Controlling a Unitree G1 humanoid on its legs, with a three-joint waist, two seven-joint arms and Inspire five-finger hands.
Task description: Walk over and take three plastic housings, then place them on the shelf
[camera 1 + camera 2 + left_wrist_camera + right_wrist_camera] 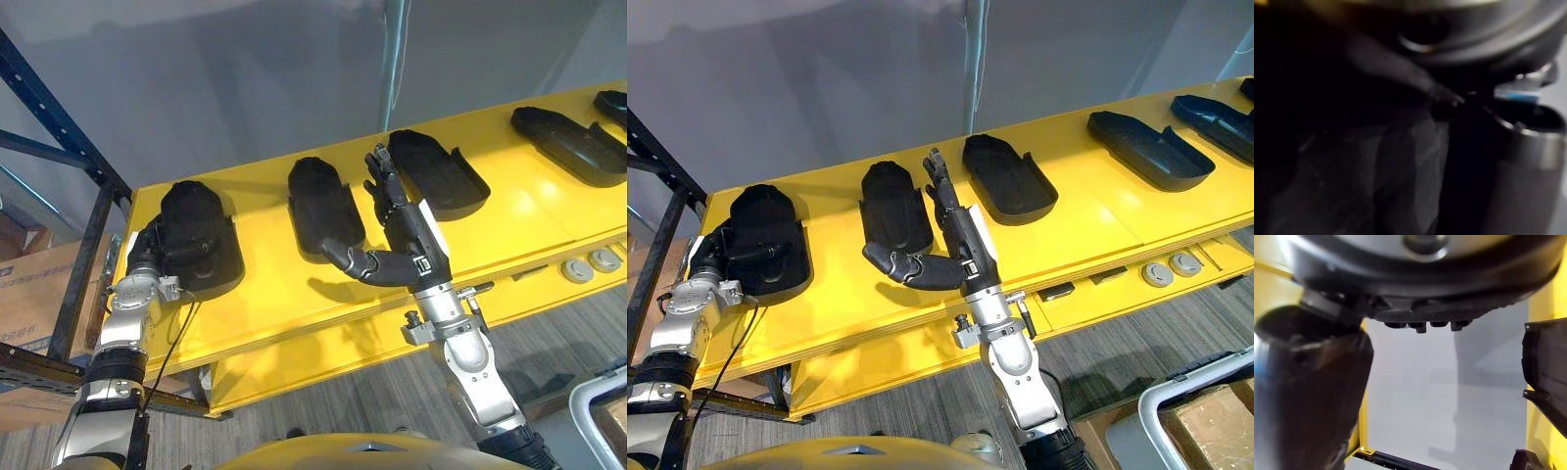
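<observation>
Several black plastic housings lie in a row on a yellow table (265, 294). My left hand (147, 253) reaches in from the left, with its fingers spread at the left side of the leftmost housing (201, 235). My right hand (411, 235) hovers open over the table between the second housing (323, 206) and the third housing (436, 171). Its fingers point straight away from me and its thumb sticks out leftward past the near end of the second housing. Nothing is in the right hand. Two more housings (568, 142) lie further right.
A dark blue rack upright (59, 127) and a cardboard box (29, 284) stand left of the table. Two round grey discs (588, 266) sit on the table's lower front ledge. A grey wall backs the table. A bin (1195, 411) stands on the floor at lower right.
</observation>
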